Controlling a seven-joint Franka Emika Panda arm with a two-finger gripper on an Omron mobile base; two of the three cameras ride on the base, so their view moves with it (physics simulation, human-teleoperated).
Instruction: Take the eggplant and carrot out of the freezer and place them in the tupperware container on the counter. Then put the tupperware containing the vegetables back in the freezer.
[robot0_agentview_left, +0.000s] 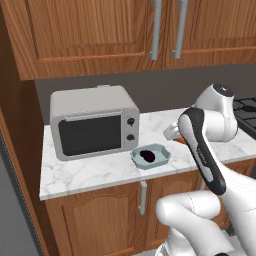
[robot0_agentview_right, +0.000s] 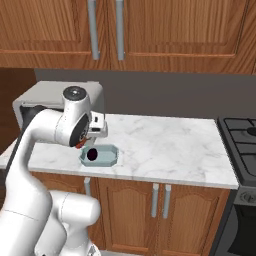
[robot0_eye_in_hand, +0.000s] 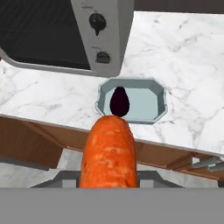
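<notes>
My gripper (robot0_eye_in_hand: 109, 176) is shut on the carrot (robot0_eye_in_hand: 109, 153), a bright orange stub that juts forward between the jaws. In the hand view it points at the tupperware container (robot0_eye_in_hand: 148, 103), which sits on the counter (robot0_eye_in_hand: 183, 57) with the dark eggplant (robot0_eye_in_hand: 119, 101) lying in its left part. From the left base view the gripper (robot0_agentview_left: 175, 135) hovers just right of the tub (robot0_agentview_left: 161, 152) and the eggplant (robot0_agentview_left: 148, 155), with a bit of carrot (robot0_agentview_left: 182, 141) showing. In the right base view the gripper (robot0_agentview_right: 85, 142) hangs over the tub (robot0_agentview_right: 111, 155) and the eggplant (robot0_agentview_right: 92, 155). The freezer is out of view.
A silver microwave (robot0_agentview_left: 92, 127) stands on the counter (robot0_agentview_left: 90, 170) just left of and behind the tub. A black stove (robot0_agentview_right: 240, 135) borders the counter on the right. Wooden wall cabinets (robot0_agentview_right: 150, 30) hang above, and base cabinets (robot0_agentview_right: 150, 210) stand below.
</notes>
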